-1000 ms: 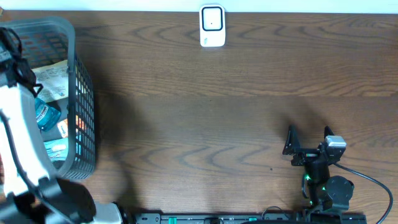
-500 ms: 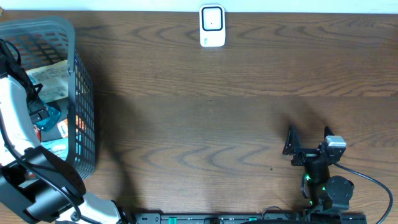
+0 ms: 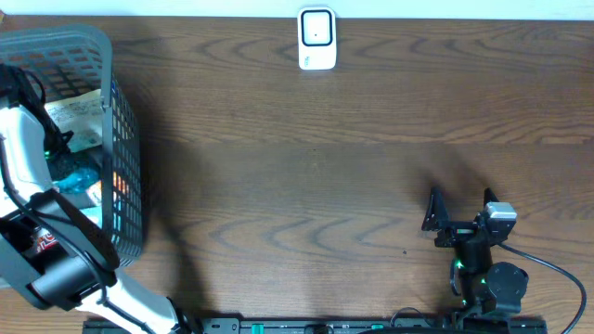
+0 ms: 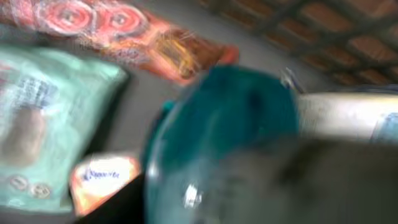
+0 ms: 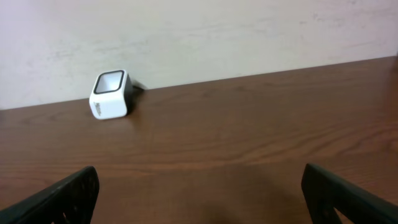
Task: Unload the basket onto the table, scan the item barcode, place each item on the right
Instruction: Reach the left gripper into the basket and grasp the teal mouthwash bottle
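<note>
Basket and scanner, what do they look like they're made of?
Basket: probably moulded plastic, matte grey, judging by its uniform open lattice walls. Scanner: likely hard plastic, a smooth white shell with rounded corners and a dark window on its face.

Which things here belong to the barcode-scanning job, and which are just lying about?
Job: white scanner; basket; teal item inside it.
Lying about: orange packet; pale green packet; right gripper, open and idle.

Mock shop checkout: barcode scanner (image 3: 316,39), grey basket (image 3: 125,176) of packaged goods (image 3: 79,116), wooden table (image 3: 325,167)
</note>
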`<action>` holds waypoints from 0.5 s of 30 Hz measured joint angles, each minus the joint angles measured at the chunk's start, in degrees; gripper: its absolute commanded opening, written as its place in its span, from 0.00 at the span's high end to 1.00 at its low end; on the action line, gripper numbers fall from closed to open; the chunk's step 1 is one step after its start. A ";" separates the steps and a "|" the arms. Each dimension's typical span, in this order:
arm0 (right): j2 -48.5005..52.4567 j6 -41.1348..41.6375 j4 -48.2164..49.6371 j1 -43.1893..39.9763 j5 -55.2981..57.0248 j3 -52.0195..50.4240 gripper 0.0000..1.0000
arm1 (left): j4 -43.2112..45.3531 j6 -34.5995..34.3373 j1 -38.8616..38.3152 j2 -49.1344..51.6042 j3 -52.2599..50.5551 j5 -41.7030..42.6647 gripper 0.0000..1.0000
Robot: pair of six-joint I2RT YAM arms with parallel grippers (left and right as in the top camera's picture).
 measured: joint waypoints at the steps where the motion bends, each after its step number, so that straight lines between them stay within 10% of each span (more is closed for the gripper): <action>1: 0.00 0.00 0.00 0.00 0.02 0.00 0.01 | -0.87 -0.09 0.22 -0.20 0.00 -0.13 0.69; 15: -0.02 0.00 0.00 0.00 0.02 0.00 0.01 | -1.29 9.25 1.84 -4.28 -0.13 -0.63 0.77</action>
